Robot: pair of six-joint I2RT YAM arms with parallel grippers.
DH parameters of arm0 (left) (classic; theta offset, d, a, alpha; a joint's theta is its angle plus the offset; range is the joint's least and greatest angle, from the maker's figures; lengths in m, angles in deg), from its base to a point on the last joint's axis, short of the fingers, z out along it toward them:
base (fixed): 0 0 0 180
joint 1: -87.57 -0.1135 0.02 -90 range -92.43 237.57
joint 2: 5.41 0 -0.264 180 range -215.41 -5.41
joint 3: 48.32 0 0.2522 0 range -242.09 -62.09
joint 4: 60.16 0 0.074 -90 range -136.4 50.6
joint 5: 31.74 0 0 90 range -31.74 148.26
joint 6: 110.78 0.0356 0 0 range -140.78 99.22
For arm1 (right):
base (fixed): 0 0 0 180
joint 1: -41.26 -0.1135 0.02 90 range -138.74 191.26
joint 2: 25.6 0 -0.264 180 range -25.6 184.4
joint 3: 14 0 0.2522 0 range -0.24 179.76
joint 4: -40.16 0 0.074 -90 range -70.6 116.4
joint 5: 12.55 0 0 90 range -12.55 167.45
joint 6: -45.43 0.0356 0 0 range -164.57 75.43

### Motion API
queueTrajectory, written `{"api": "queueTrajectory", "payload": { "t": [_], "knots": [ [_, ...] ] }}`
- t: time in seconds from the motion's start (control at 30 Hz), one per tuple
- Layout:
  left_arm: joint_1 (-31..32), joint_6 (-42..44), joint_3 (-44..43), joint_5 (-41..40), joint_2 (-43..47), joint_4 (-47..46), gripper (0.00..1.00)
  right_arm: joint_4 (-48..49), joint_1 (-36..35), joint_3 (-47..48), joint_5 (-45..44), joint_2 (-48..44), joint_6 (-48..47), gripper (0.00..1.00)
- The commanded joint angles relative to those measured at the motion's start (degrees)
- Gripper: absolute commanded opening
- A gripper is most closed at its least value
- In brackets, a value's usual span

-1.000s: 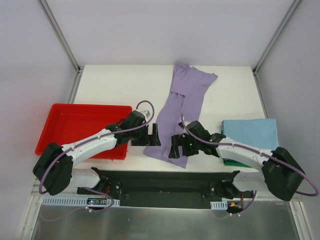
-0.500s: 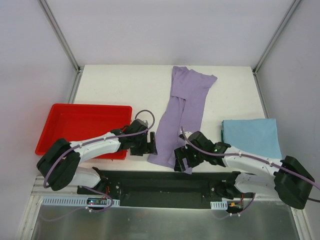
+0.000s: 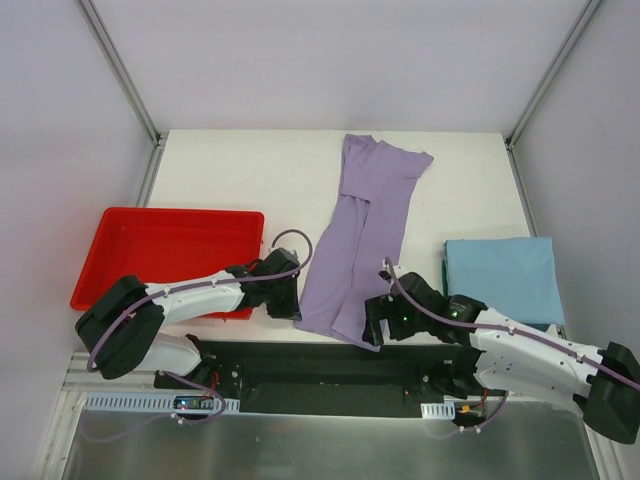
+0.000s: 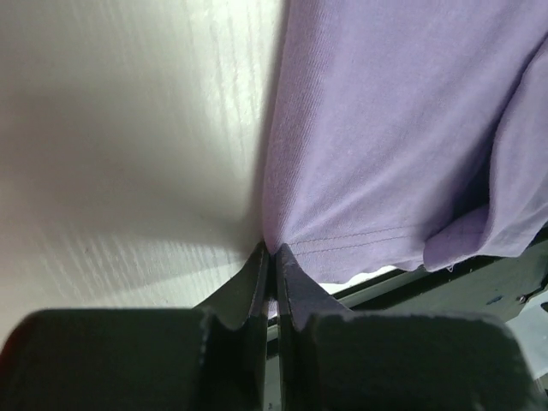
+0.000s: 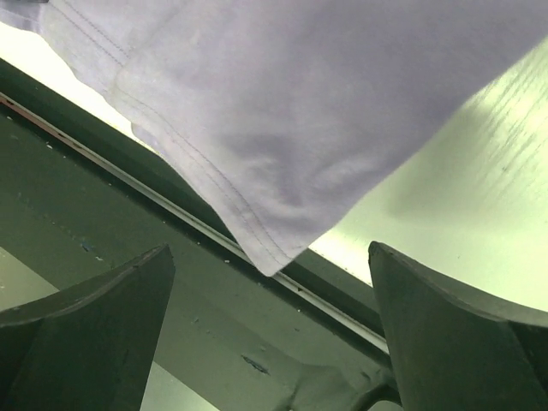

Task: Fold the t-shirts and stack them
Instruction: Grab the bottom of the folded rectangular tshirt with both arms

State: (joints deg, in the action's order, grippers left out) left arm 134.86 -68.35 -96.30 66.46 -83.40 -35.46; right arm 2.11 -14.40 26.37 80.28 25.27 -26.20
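Over the last second both your arms have drawn back toward the near edge of the bench (image 3: 230, 170). Your left claw (image 3: 291, 306), just right of the tray (image 3: 180, 212), has clenched on the near left hem corner of the purple shirt (image 3: 365, 215), which lies lengthwise mid-bench, folded narrow. Your right claw (image 3: 374, 326) is released, its fingers either side of the near right hem corner, and the folded blue shirt (image 3: 500, 275) lies flat to its right.

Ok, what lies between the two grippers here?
The near hem of the lavender t-shirt spans the gap. The left gripper is shut on its left corner, and the open right gripper straddles its right corner. The top view shows it best.
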Motion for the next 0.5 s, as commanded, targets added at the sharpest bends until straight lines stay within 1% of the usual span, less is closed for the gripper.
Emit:
{"api": "queueTrajectory", "payload": {
  "t": [0.0, 0.1, 0.23, 0.33, 0.4, 0.47],
  "knots": [
    [1.4, -2.2, 2.5, -2.1, 3.3, 2.5, 0.00, -2.8, -0.3, -1.7, -0.5, -1.8, 8.9, 0.99],
    [2.6, -2.7, 2.0, -2.8, 3.5, 2.6, 0.00, -1.9, -0.8, -2.9, 0.2, -1.0, 14.5, 0.92],
    [3.2, -3.1, 1.3, -3.5, 3.0, 2.6, 0.00, 4.4, -1.3, -4.6, 4.7, 1.2, 17.3, 0.79],
    [3.2, -3.3, 1.3, -3.9, 3.3, 2.6, 0.00, 4.3, -2.2, -4.7, 4.9, 2.9, 19.9, 0.77],
    [3.3, -3.6, 1.5, -4.3, 3.5, 2.6, 0.00, 5.0, -2.2, -5.6, 4.5, 3.8, 21.1, 0.73],
    [3.2, -3.6, 1.4, -4.4, 3.3, 2.6, 0.00, 6.5, -2.2, -6.2, 4.9, 4.7, 22.3, 0.66]
  ]
}}
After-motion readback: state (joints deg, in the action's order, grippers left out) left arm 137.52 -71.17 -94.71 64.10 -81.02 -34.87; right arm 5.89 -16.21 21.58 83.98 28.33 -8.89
